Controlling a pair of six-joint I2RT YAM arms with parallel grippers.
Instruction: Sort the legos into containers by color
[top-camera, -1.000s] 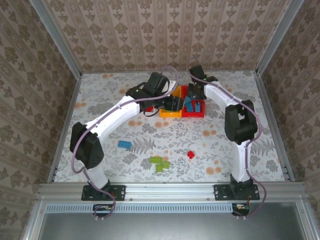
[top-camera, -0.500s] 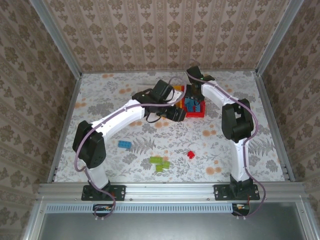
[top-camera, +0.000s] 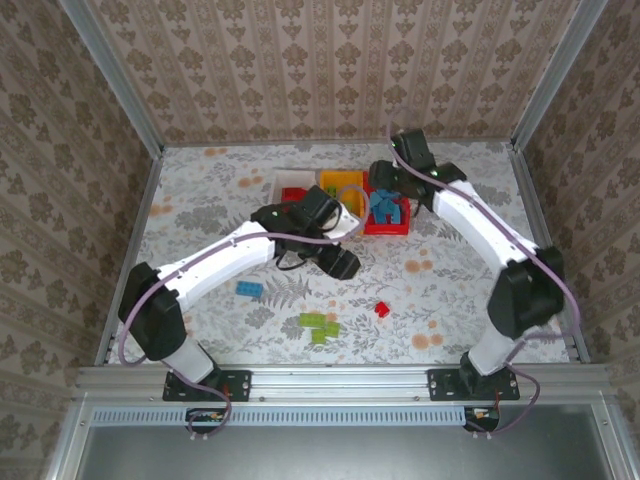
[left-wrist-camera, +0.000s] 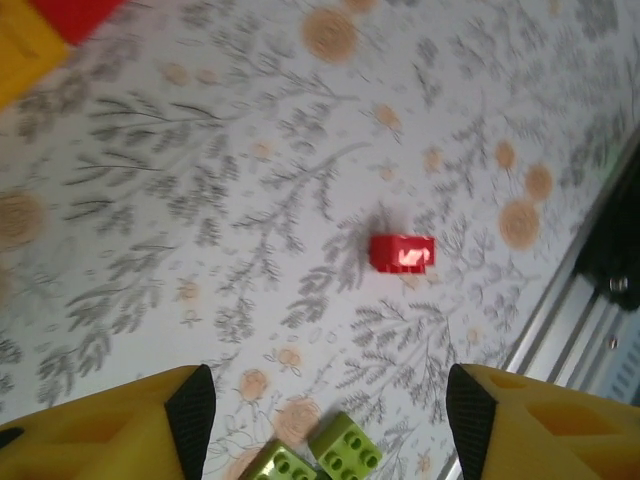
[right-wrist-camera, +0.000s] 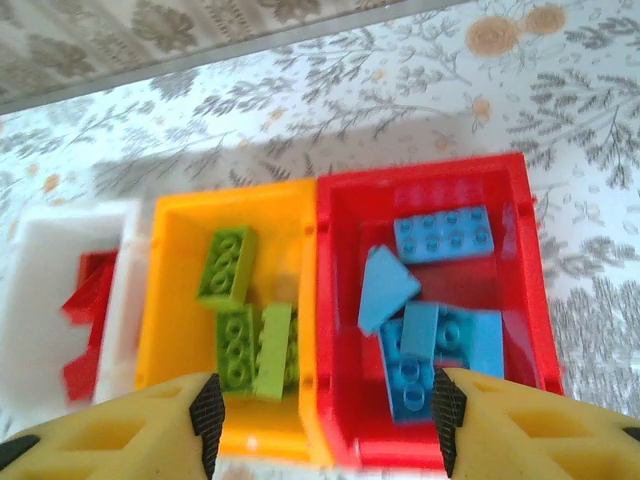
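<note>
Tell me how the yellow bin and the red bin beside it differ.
Contents: the yellow bin holds lime green bricks, the red bin holds blue bricks. Place: the yellow bin sits in the middle, with the white bin on its other side; the red bin ends the row. Both are open, rectangular and of like size, standing side by side.

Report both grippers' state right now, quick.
Left yellow-fingered gripper: open, holding nothing.
Right yellow-fingered gripper: open, holding nothing.
</note>
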